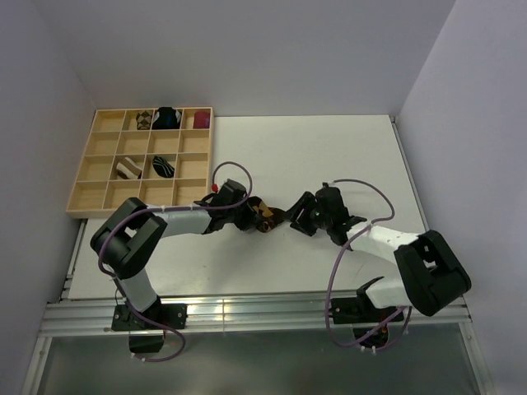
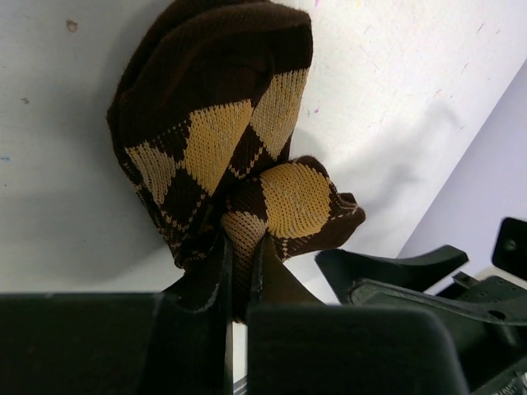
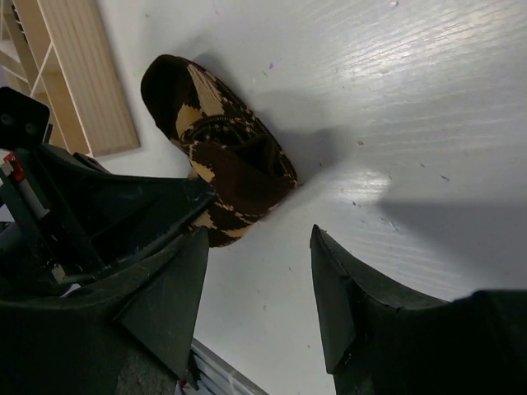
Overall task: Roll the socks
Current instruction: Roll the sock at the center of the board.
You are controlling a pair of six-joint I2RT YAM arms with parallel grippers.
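Observation:
The brown-and-tan argyle sock (image 1: 266, 216) lies bunched on the white table between the two arms. My left gripper (image 1: 252, 216) is shut on a fold of it. In the left wrist view its fingers (image 2: 224, 255) pinch the tan mesh edge of the sock (image 2: 214, 123), and the left gripper (image 2: 243, 245) sits low over the table. To the sock's right, my right gripper (image 1: 298, 216) stands open with nothing between its fingers. In the right wrist view the right gripper (image 3: 259, 234) frames bare table, with the sock (image 3: 222, 152) just beyond its left fingertip.
A wooden compartment tray (image 1: 95, 177) stands at the back left. It holds a brown-and-cream striped roll (image 1: 128, 169), a black white-striped roll (image 1: 163, 167), an argyle bundle (image 1: 145, 120), a black-and-blue bundle (image 1: 168, 118) and a maroon bundle (image 1: 202, 120). Walls close in on the table.

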